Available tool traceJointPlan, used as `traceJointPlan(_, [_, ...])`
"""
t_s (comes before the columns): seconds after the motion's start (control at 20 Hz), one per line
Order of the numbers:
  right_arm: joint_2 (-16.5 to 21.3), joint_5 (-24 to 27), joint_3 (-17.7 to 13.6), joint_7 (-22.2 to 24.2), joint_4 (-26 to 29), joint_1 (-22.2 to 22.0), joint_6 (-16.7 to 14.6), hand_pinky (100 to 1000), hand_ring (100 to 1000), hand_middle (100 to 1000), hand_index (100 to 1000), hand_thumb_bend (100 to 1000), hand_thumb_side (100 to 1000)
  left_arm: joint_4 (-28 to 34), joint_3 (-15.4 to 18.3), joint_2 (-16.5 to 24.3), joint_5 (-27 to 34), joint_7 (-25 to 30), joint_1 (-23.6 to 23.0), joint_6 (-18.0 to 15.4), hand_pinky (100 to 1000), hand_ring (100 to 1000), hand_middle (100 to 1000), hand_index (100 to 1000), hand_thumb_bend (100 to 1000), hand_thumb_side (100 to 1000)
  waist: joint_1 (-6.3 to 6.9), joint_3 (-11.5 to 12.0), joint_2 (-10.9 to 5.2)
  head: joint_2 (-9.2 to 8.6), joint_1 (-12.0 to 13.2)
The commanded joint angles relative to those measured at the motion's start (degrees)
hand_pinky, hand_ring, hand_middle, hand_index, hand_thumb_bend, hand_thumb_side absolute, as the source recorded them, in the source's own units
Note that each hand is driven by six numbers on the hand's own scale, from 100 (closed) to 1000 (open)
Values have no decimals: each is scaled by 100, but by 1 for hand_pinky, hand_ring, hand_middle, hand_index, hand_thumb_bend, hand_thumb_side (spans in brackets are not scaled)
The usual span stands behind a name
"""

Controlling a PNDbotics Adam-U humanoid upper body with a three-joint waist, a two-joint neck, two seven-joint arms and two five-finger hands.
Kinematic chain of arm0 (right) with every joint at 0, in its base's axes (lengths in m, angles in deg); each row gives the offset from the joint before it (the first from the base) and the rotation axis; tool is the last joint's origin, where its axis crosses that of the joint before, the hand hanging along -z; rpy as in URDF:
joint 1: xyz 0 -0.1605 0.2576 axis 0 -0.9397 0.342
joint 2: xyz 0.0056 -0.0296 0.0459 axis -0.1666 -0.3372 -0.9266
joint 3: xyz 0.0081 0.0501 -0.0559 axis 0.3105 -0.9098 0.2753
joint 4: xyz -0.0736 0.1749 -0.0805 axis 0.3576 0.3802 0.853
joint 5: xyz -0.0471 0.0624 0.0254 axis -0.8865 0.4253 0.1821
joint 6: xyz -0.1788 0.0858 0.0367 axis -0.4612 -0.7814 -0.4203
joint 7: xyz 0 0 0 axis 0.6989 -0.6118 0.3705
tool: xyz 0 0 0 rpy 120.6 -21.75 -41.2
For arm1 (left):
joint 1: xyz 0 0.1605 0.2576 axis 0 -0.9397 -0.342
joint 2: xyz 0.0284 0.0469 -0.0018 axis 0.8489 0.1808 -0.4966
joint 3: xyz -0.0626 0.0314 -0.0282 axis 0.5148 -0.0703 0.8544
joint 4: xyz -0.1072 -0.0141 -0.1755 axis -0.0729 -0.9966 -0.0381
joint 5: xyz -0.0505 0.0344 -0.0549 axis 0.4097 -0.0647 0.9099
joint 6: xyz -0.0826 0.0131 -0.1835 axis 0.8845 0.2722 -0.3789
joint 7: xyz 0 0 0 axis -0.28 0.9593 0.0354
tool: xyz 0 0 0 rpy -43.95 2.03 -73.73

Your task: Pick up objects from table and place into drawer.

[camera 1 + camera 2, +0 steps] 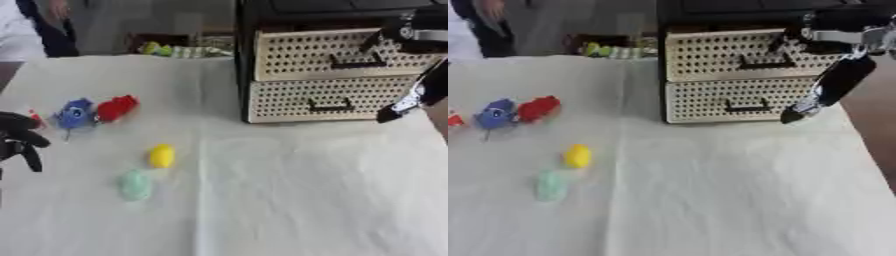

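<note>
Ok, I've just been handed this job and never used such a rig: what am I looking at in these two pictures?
Both pictures come from the two eyes of one camera in the robot's head, looking down at the table, so they nearly match. The black left hand shows at the left edge, fingers wide open, holding nothing. The right hand reaches down beside the drawer unit; I cannot tell how its fingers stand. Both drawers look closed. On the cloth lie a blue toy, a red toy, a yellow object and a pale green object. None is held.
</note>
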Motion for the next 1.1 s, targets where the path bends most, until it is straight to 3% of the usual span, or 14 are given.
traceJointPlan(0.05, [98,-114,-19,-59,-26,44,-2,100,100,100,890,769,538,82,6,29,6,24,69,-5,275,504,574,656,100,724,-12,-3,-96,-54,-20])
traceJointPlan(1.1, [19,46,74,246,-184,85,-67,100,100,100,809,780,518,82,0,41,21,35,95,11,275,506,575,654,100,726,-44,12,-84,-102,-15])
